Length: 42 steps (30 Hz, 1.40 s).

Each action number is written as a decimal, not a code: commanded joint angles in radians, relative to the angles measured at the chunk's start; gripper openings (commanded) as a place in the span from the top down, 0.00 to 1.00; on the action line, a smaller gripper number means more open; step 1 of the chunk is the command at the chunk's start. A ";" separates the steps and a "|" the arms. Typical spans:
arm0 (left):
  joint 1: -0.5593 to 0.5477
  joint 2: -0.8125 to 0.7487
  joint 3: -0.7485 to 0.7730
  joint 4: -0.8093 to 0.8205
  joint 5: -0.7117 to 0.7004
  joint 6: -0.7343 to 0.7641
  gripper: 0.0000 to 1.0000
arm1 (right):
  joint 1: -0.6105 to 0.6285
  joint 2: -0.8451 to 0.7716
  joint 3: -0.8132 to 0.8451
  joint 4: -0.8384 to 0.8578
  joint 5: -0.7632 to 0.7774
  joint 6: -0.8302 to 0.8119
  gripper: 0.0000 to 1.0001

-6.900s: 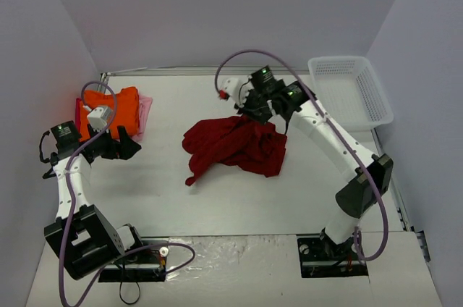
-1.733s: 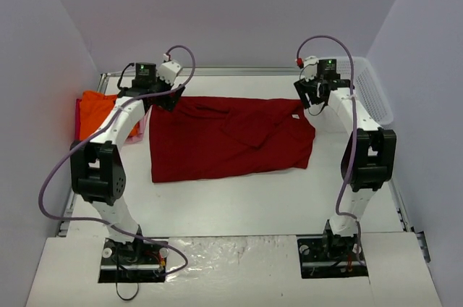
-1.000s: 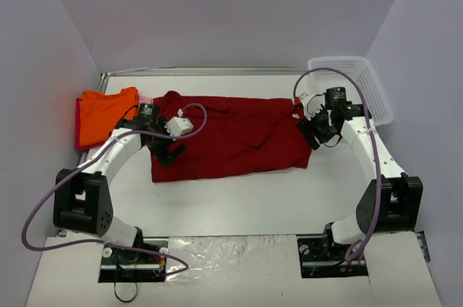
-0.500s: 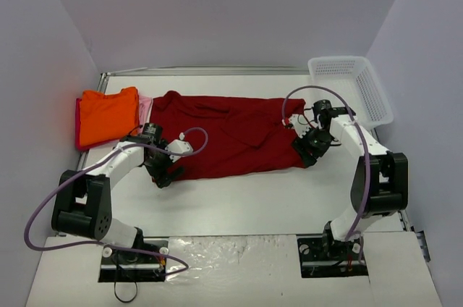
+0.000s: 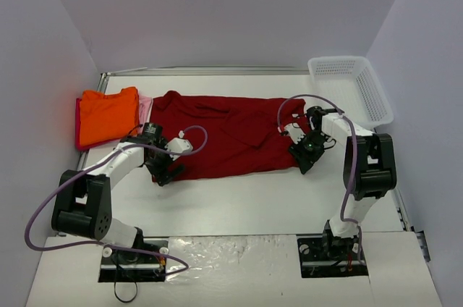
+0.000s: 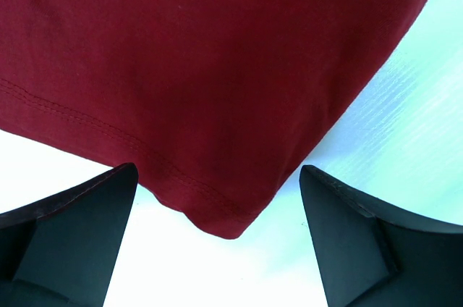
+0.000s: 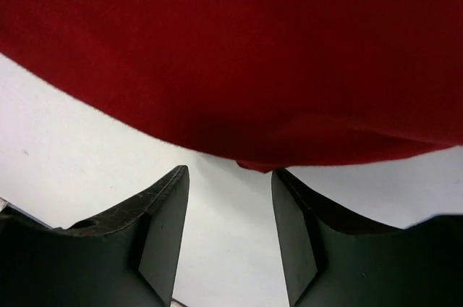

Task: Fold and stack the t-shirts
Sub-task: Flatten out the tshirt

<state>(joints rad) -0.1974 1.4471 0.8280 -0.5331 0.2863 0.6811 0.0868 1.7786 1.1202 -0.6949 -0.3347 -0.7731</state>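
A large dark red t-shirt (image 5: 231, 137) lies spread flat across the middle of the table. At the far left rests a bright orange t-shirt (image 5: 108, 115), and a pale pink one (image 5: 146, 108) peeks out at its right edge. My left gripper (image 5: 165, 175) is low at the red shirt's near left corner. In the left wrist view that hemmed corner (image 6: 231, 224) lies between wide open jaws of the left gripper (image 6: 217, 171). My right gripper (image 5: 304, 161) is at the near right corner. In the right wrist view the right gripper (image 7: 230, 173) is open more narrowly, the shirt's edge (image 7: 253, 162) just ahead of its tips.
A white mesh basket (image 5: 351, 90) stands at the back right, beside the right wall. The left arm's purple cable (image 5: 194, 133) loops over the red shirt. Bare white table (image 5: 239, 198) lies between the shirt's near hem and the arm bases.
Both grippers have moved toward me, from over the red shirt down to its near corners. The right jaws have narrowed. The shirt itself lies as before.
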 commanded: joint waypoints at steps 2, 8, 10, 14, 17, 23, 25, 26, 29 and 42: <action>-0.010 -0.011 0.002 0.001 -0.006 -0.009 0.06 | 0.008 0.030 0.026 -0.012 -0.021 -0.009 0.55; -0.013 -0.011 0.000 0.002 -0.015 -0.012 0.06 | 0.010 0.073 0.053 0.015 -0.021 0.009 0.56; -0.013 -0.011 -0.004 0.004 -0.022 -0.009 0.06 | 0.010 0.084 0.059 0.029 -0.010 0.015 0.58; -0.014 -0.019 -0.010 0.002 -0.032 -0.005 0.06 | 0.010 0.088 0.073 0.046 0.008 0.031 0.68; -0.014 -0.024 -0.015 0.002 -0.041 0.003 0.06 | 0.010 0.090 0.076 0.046 0.016 0.037 0.87; -0.016 -0.024 -0.015 -0.037 -0.055 0.037 0.06 | 0.010 0.073 0.067 0.044 0.042 0.038 1.00; -0.016 -0.027 -0.012 -0.060 -0.075 0.055 0.06 | 0.008 0.068 0.067 0.046 0.048 0.040 1.00; -0.016 -0.028 -0.015 -0.067 -0.082 0.061 0.06 | 0.008 0.068 0.069 0.044 0.049 0.044 1.00; -0.016 -0.040 -0.018 -0.106 -0.073 0.095 0.06 | 0.008 0.084 0.073 0.048 0.046 0.054 1.00; -0.016 0.064 0.000 -0.170 -0.059 0.098 0.82 | 0.010 0.105 0.089 0.049 0.029 0.071 1.00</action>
<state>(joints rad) -0.2081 1.4807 0.8062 -0.6647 0.2180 0.7731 0.0887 1.8633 1.1824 -0.6216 -0.3115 -0.7074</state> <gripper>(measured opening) 0.222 0.024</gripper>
